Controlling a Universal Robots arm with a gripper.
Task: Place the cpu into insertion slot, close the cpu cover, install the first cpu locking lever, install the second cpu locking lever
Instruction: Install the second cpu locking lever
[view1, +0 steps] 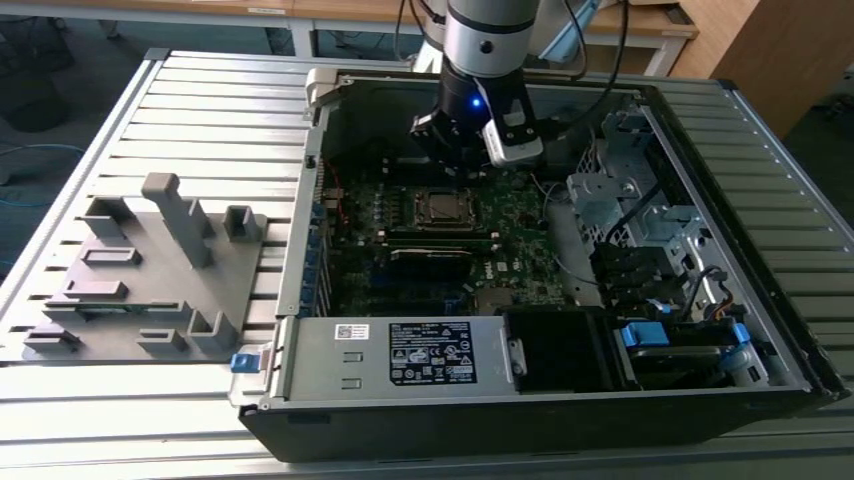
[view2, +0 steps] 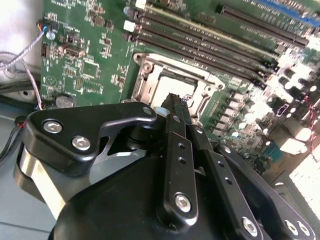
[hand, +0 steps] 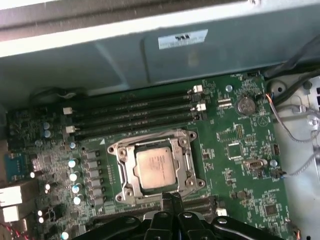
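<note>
slatted metal tabletop (view1: 200, 110) carried everything; on the exterior view's left sat a grey fixture tray (view1: 140, 290) with upright posts, then the open computer case (view1: 561, 400) lying on its side, and the arm reaching down into the case's far half. inside, the green motherboard (view1: 414, 260) lay flat with the insertion slot (view1: 443, 207) near its middle. in the first wrist view the cpu (hand: 156, 168) sat square inside the slot, its silvery face showing through the cut-out of the cpu cover (hand: 186, 159), which looked folded down around it. the gripper (hand: 170, 199) hung just at the socket's edge, fingers pressed together to a narrow point and holding nothing, the tip close above the frame; i could not tell whether it touched. whether either locking lever was latched could not be made out.

the risks, as i judged them: a closed tip pushing down off-line could slide off the thin metal onto the chip face or the small parts beside the socket; too much force on a cover not fully seated could shift the chip on its contacts; the long memory slots (hand: 135, 112) lay just beside the socket, leaving little room for a sideways slip
</note>
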